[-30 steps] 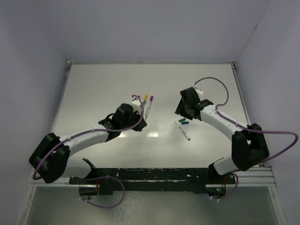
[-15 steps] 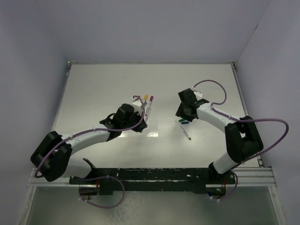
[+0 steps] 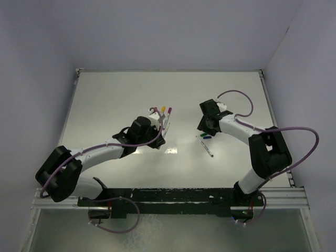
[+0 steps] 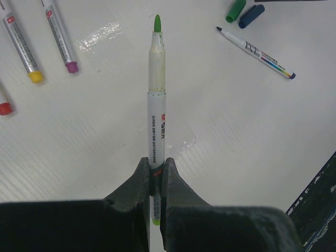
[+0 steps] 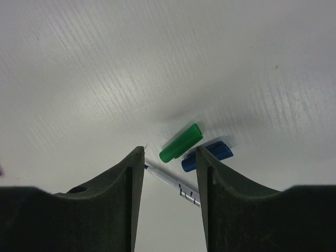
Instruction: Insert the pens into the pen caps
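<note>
My left gripper (image 4: 156, 173) is shut on the barrel of an uncapped green-tipped pen (image 4: 156, 105), which points away above the table. Pens capped in yellow (image 4: 21, 44), purple (image 4: 60, 37) and red (image 4: 4, 105) lie to its left. My right gripper (image 5: 170, 157) is open, low over the green cap (image 5: 181, 143) and the dark blue cap (image 5: 207, 156), which lie side by side. The uncapped blue-tipped pen (image 5: 170, 181) lies between its fingers. From above, the caps (image 3: 205, 136) and the blue pen (image 3: 207, 147) sit just below the right gripper (image 3: 206, 128).
The capped pens (image 3: 164, 114) lie in a small group just beyond the left gripper (image 3: 160, 135). A black rail (image 3: 173, 198) runs along the near table edge. Walls close the table at the back and both sides.
The right arm has folded inward and its gripper has shifted slightly left and down over the green and blue caps. The left gripper has barely moved with its pen.
</note>
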Action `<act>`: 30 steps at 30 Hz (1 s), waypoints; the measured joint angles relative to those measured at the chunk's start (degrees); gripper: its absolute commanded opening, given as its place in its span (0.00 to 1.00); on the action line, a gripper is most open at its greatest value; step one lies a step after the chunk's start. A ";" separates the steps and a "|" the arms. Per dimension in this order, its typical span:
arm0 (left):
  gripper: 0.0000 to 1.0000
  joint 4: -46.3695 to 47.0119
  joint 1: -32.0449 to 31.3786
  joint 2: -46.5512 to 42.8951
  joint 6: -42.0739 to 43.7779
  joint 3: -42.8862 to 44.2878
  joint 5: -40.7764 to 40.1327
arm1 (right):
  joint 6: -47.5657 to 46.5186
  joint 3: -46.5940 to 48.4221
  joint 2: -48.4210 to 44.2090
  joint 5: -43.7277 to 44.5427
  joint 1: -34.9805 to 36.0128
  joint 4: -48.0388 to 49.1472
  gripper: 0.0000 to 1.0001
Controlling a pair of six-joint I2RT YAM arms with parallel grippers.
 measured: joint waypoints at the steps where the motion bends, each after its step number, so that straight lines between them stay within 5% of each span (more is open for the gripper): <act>1: 0.00 0.00 0.00 0.09 0.00 -0.02 0.09 | 0.00 0.00 0.39 0.00 -0.07 0.09 0.46; 30: 0.00 0.04 0.00 0.24 -0.04 -0.02 0.26 | 0.02 -0.04 4.22 0.24 -0.17 0.35 0.43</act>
